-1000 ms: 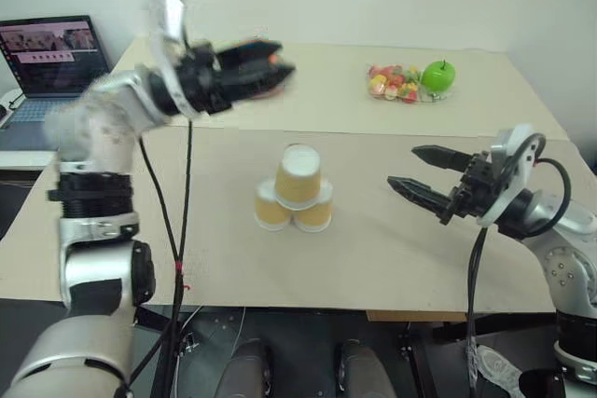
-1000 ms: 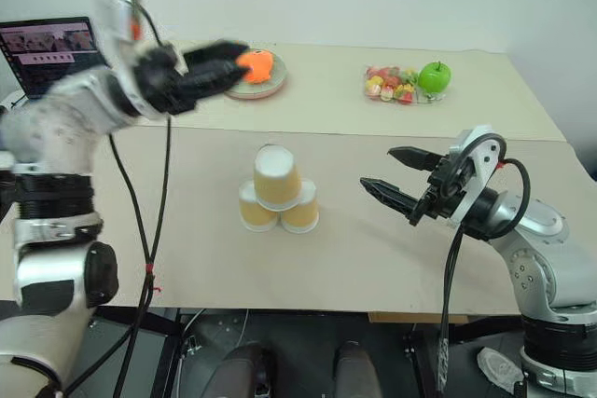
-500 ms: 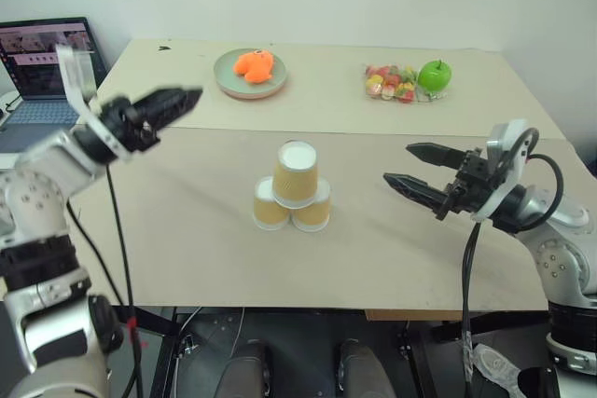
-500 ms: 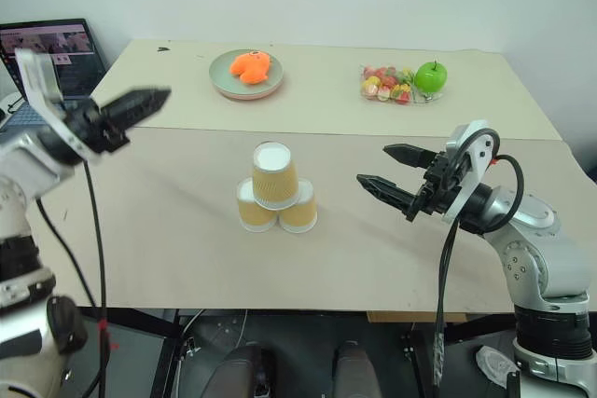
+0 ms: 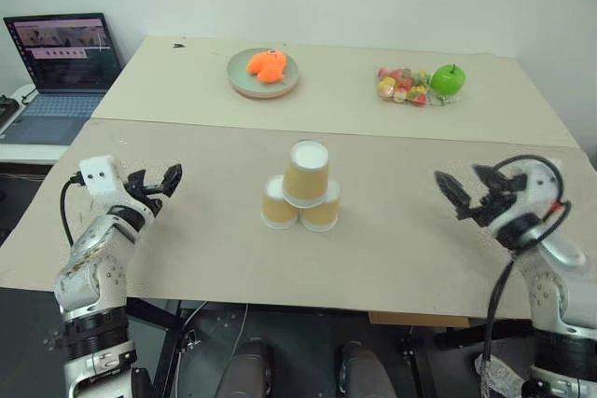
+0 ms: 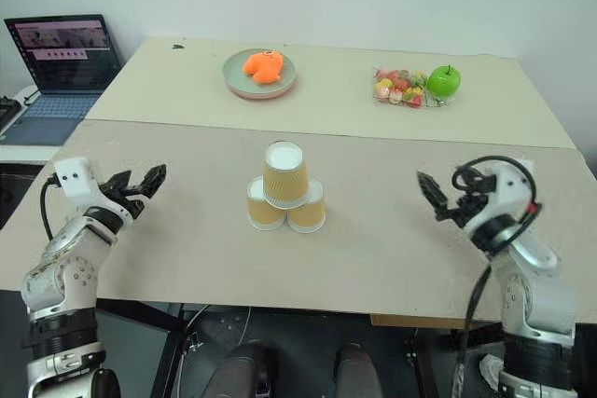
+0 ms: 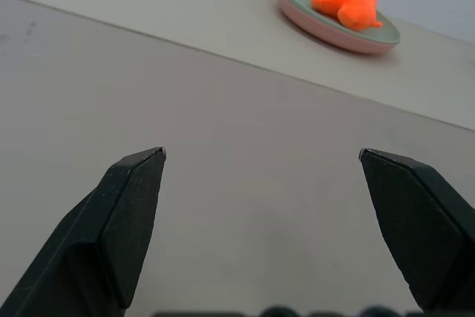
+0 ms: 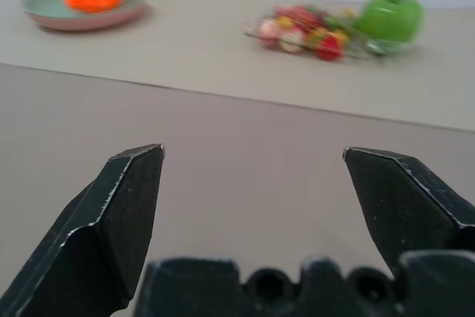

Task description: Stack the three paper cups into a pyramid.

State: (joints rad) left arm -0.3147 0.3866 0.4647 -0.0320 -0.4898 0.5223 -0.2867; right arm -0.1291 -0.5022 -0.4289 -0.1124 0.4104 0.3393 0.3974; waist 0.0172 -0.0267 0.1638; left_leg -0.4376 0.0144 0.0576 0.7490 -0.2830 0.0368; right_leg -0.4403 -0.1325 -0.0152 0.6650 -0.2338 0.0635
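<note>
Pyramid (image 5: 300, 189) of three paper cups stands mid-tabletop (image 5: 392, 258).
Left gripper (image 5: 159, 183) and right gripper (image 5: 464, 189) flank it, well apart, near opposite edges, fingers spread and holding nothing.

At the far side of the surface (image 5: 392, 230) you see a pale green plate (image 5: 263, 75) carrying an orange item (image 5: 267, 64). To its right lies a cluster of small coloured pieces (image 5: 402, 85) with a green apple (image 5: 448, 79) touching its right end. Left of the surface, you find an open laptop (image 5: 65, 62), screen lit.
</note>
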